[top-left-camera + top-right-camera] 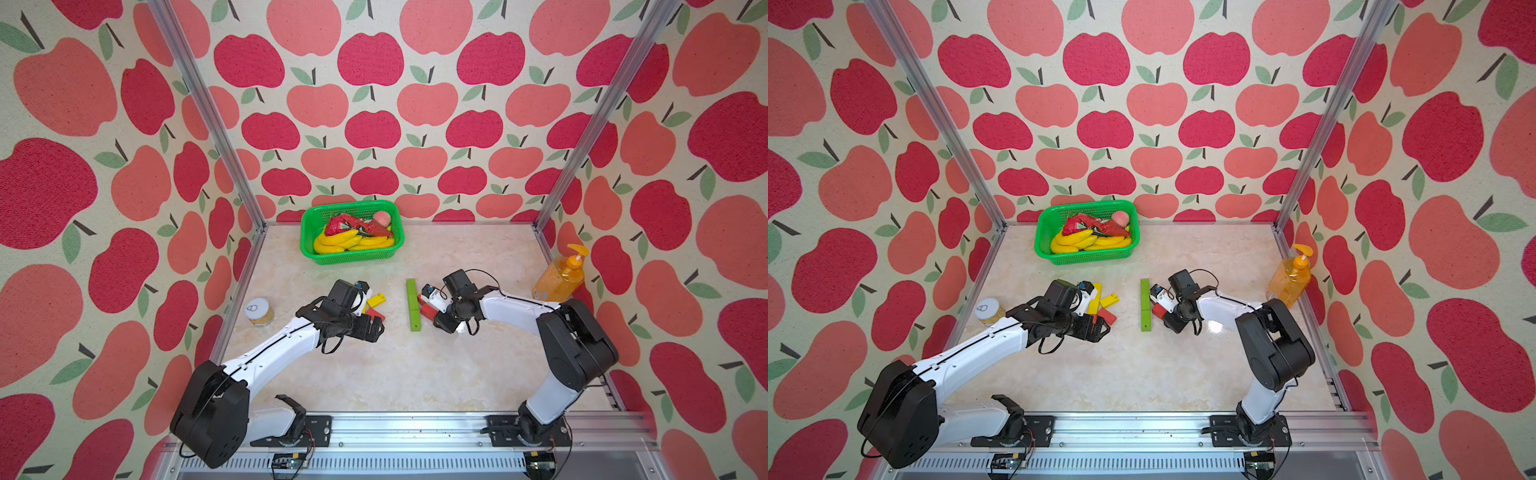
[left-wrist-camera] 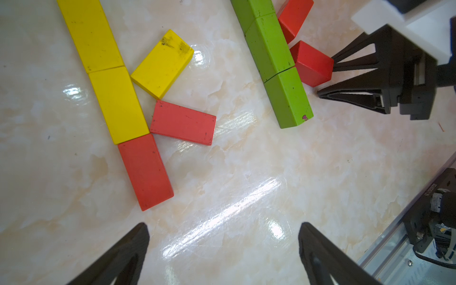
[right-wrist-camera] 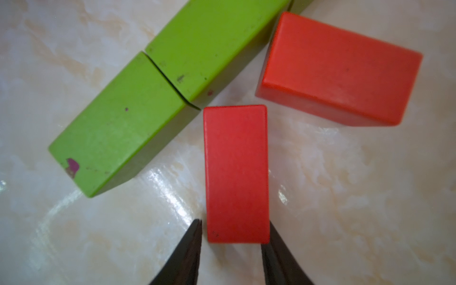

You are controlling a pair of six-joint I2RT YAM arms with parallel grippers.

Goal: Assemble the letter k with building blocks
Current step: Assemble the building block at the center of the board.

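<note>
Right end effector (image 3: 234, 229) narrow, jaws bracketing the close end of the near red block (image 3: 235, 172), which lies flat on the counter (image 3: 345, 197). Thin gap at one finger, the other looks to touch. Block is matte, rectangular. Its far corner sits just at the green row (image 2: 271, 56), three scuffed green blocks end to end. Angled red block (image 3: 338, 71) just beyond, apart. Left end effector (image 2: 223, 246) wide, nothing between jaws. Ahead of it: yellow pair (image 2: 103, 64) in line with the end red block (image 2: 145, 172); loose yellow block (image 2: 161, 64) and loose red block (image 2: 182, 122) beside that line.
</note>
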